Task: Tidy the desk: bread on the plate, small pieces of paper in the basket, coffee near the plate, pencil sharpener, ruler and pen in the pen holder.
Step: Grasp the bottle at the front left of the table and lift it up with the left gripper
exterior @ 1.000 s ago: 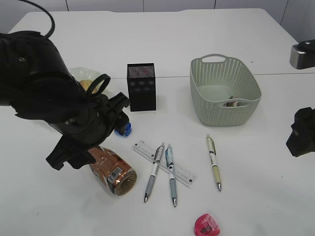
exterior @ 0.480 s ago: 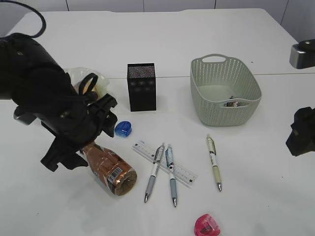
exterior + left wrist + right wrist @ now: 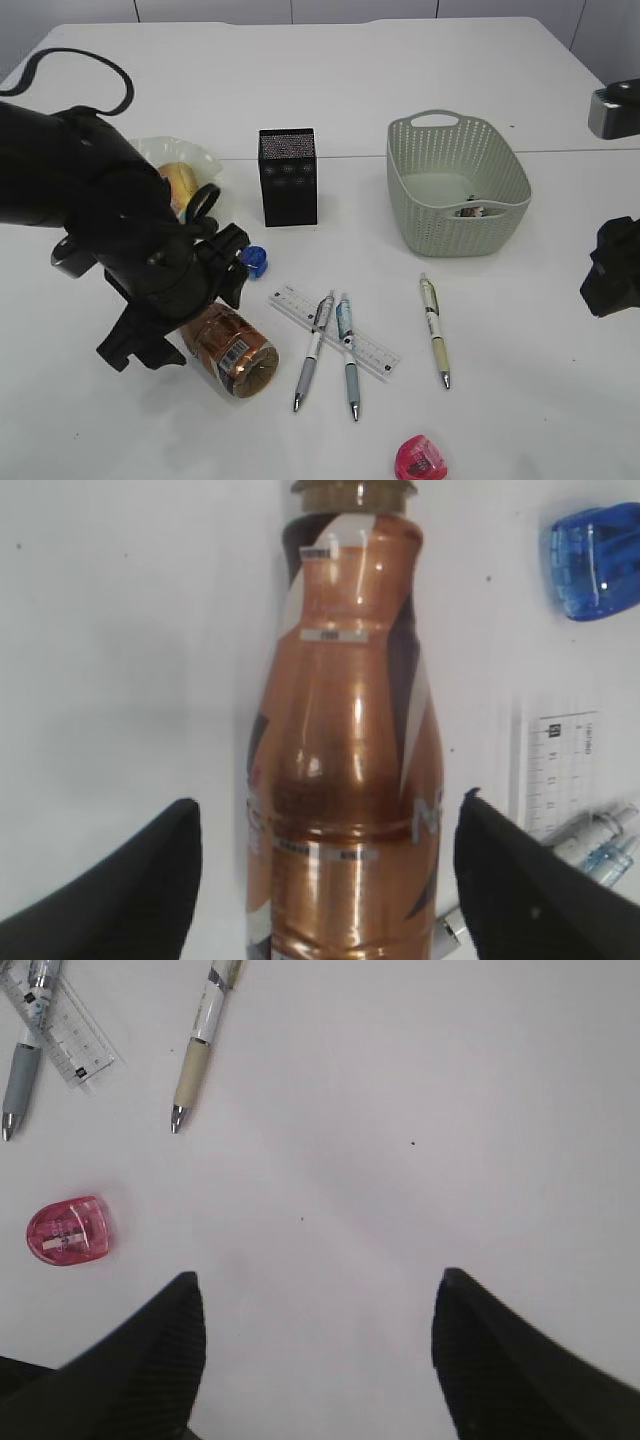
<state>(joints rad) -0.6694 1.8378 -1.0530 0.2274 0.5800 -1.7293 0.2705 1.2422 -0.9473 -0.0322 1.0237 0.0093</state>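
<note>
One bottle: coffee bottle (image 3: 345,750) — copper-brown, glossy, lying on its side on the tabletop (image 3: 520,400), base toward the camera.
Neighbours: blue sharpener (image 3: 596,558) just beside its neck; ruler (image 3: 334,331) under two pens (image 3: 312,350).
Left gripper (image 3: 330,880): spread wide — fingers either side of the bottle, not touching.
Left arm: bent low over the bottle.
Right gripper (image 3: 315,1360): open, holding nothing, above bare tabletop near pink sharpener (image 3: 67,1231).
</note>
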